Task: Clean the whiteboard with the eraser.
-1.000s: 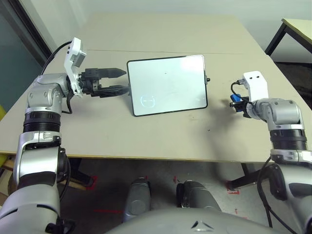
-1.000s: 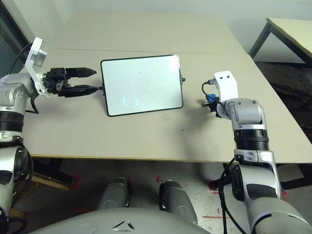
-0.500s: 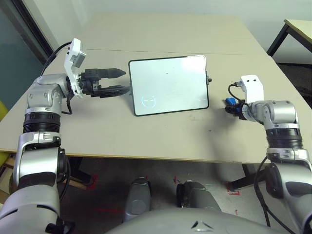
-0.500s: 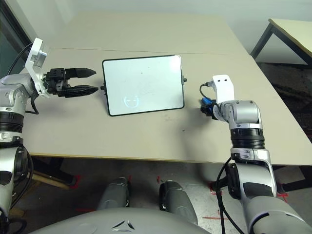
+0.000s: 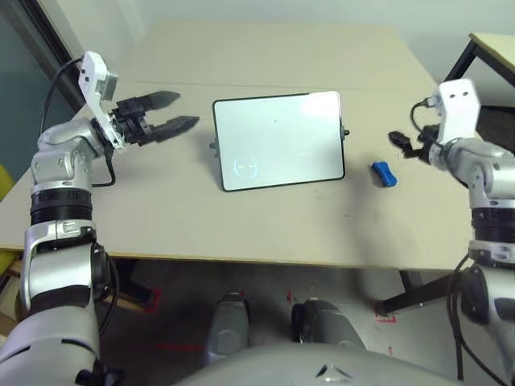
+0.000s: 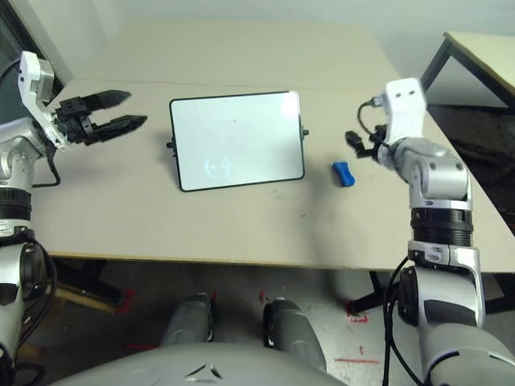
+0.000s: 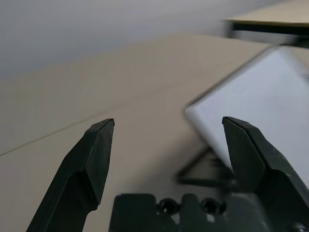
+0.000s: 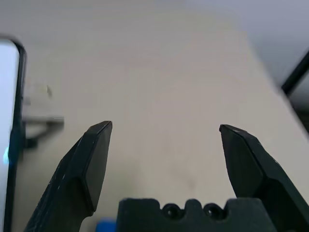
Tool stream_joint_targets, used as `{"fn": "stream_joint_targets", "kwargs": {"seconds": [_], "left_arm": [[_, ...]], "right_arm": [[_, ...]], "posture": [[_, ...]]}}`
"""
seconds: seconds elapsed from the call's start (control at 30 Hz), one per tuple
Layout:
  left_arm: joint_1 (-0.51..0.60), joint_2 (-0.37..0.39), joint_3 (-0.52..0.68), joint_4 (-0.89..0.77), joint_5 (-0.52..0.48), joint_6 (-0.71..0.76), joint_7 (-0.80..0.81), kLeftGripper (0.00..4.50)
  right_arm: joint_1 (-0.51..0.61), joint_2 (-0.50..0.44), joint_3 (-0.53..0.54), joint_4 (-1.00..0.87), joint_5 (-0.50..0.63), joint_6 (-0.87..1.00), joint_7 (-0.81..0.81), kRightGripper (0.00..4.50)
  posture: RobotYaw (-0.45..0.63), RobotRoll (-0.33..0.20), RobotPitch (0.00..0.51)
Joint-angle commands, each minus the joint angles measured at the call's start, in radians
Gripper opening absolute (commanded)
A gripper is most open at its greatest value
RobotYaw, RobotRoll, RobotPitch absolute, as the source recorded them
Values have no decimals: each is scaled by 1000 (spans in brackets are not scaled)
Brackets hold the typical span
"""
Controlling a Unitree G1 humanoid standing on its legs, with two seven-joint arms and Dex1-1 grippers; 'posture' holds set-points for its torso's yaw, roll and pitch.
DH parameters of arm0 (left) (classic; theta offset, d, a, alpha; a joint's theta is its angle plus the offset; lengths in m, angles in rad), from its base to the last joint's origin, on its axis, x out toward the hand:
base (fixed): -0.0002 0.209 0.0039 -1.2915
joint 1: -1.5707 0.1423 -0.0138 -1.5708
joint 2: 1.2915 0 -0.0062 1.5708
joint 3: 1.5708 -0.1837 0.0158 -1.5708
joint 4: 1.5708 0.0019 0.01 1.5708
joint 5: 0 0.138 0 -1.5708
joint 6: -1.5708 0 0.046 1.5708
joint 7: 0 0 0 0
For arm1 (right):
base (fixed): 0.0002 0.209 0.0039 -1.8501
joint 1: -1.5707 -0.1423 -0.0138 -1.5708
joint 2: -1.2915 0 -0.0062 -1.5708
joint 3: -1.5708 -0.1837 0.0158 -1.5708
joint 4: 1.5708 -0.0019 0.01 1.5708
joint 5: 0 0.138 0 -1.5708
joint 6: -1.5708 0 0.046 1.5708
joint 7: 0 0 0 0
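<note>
1. One black two-fingered left gripper (image 5: 167,115), spread open, left of board.
2. White black-framed rectangular whiteboard (image 5: 278,141), mid-table.
3. Small blue oblong eraser (image 5: 384,174), on table right of board.
4. Black two-fingered right gripper (image 8: 166,126), released, beyond eraser.

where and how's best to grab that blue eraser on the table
Likely best across the narrower middle of the eraser, coming down from above with the right tool, its fingers on the two long sides: the block lies flat, with its waist pinched between wider ends.

Bare tabletop (image 5: 265,225) before whiteboard (image 5: 279,143); side knob (image 5: 346,133) juts right.
</note>
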Motion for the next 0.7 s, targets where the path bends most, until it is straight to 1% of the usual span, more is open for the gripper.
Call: {"fn": "stream_joint_targets", "kwargs": {"seconds": [0.03, 0.13, 0.23, 0.33, 0.43, 0.57, 0.7], "left_arm": [[32, -37, 19, 76, 85, -138, 251, 4500], [61, -71, 42, 119, 98, -195, 401, 4500], [82, -96, 53, 145, 107, -230, 498, 4500], [85, -101, 57, 199, 124, -270, 593, 4500], [72, -103, 67, 248, 130, -294, 676, 4500], [55, -113, 68, 279, 125, -306, 710, 4500], [42, -118, 71, 298, 113, -317, 687, 4500]], "right_arm": [[29, 27, -9, 90, -20, -204, -64, 4426], [31, 61, -35, 176, -11, -344, -133, 4426], [31, 66, -35, 269, -30, -464, -198, 4426], [25, 66, -31, 371, -53, -569, -278, 4426], [15, 66, -32, 450, -47, -633, -305, 4426], [5, 61, -30, 514, -32, -674, -306, 4426], [7, 65, -30, 525, -18, -694, -297, 4426]], "posture": [[244, 0, 18], [246, 0, 18], [250, 0, 19], [252, 0, 20], [246, 0, 23], [236, 0, 31], [228, 0, 24]]}}
